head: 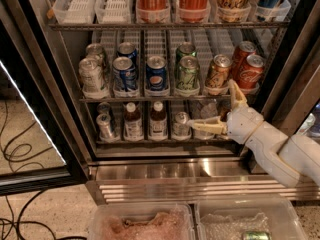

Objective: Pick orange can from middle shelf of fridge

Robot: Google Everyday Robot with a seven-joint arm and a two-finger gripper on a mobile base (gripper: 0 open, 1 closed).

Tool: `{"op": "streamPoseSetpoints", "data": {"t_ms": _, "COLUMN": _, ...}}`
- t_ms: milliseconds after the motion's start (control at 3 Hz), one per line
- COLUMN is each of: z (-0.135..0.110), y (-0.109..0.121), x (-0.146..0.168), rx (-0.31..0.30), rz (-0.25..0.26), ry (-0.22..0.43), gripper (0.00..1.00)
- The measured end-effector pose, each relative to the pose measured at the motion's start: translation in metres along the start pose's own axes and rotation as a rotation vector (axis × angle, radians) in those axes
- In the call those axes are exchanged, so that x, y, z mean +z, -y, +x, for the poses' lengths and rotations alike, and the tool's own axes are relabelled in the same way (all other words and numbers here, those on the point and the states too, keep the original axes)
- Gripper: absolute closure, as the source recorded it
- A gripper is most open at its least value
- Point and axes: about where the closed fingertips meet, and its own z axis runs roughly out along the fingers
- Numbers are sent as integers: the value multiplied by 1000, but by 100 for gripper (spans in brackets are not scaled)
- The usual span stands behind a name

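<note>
Plainly, in the camera view the pick has not yet happened: the orange can (218, 73) stands upright in its white lane at the front of the middle shelf (150, 99), second lane from the right, with a green can (187, 72) in the lane on one side and two red Coca-Cola cans (248, 68) on the other. Nothing touches it. The gripper (212, 105) hangs below and slightly right of that can, inside the open fridge (46, 84). Its two pale fingers are spread wide with nothing between them, one pointing up past the shelf edge in front of the red cans and the other reaching left across the lower rack, near the brown bottles (158, 119) and small cans there. The white arm (280, 151) comes in from the lower right, over the ribbed steel base. As I judge it, only the approach is under way. Left to do are raising and turning the wrist so the fingers straddle the orange can, closing on it, and drawing it out of its lane. The red can next door sits close, so a finger could nudge it on the way in. Two clear bins (145, 223) sit on the floor below the fridge.
</note>
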Motion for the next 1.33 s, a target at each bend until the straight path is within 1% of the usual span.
{"op": "streamPoseSetpoints", "data": {"t_ms": 333, "z": -4, "y": 12, "x": 0, "rx": -35, "rz": 22, "ry": 3, "gripper": 0}}
{"op": "streamPoseSetpoints", "data": {"t_ms": 667, "z": -7, "y": 17, "x": 4, "rx": -57, "rz": 19, "ry": 6, "gripper": 0}}
{"op": "streamPoseSetpoints", "data": {"t_ms": 1000, "z": -8, "y": 19, "x": 32, "rx": -88, "rz": -29, "ry": 20, "gripper": 0}}
{"op": "streamPoseSetpoints", "data": {"t_ms": 1333, "z": -8, "y": 19, "x": 32, "rx": -88, "rz": -29, "ry": 20, "gripper": 0}}
